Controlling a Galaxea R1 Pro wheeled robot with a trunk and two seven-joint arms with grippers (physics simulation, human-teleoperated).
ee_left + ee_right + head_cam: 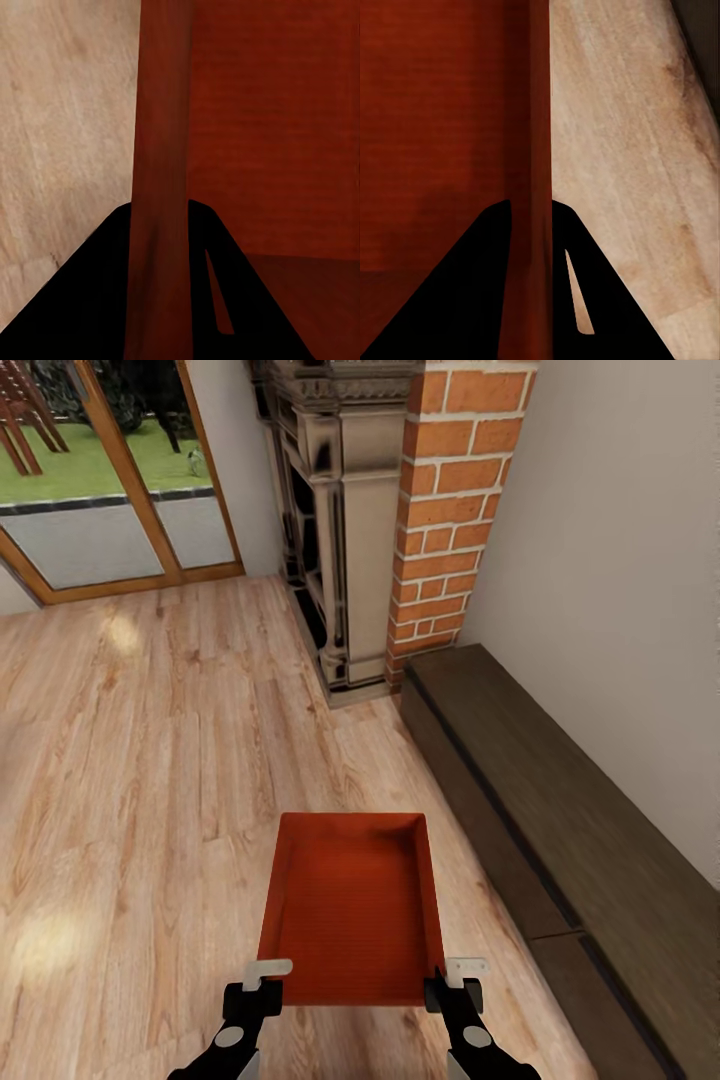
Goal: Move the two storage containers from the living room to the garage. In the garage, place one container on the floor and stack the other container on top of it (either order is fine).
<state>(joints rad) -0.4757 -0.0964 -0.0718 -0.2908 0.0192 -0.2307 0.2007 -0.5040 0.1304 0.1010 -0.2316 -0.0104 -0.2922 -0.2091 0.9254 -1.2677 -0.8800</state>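
One orange-red storage container (350,910) hangs in front of me over the living room's light wood-plank floor (140,760), its open top facing up and nothing inside. My left gripper (262,982) is shut on the near end of its left wall (161,150). My right gripper (456,980) is shut on the near end of its right wall (538,112). In each wrist view the black fingers (90,300) (457,292) straddle the thin red wall.
A brick fireplace (455,510) with a dark ornate surround stands ahead. A low dark wooden bench (560,810) runs along the pale right wall. Wood-framed glass doors (110,480) onto a lawn are at the far left. Open plank floor spreads to the left.
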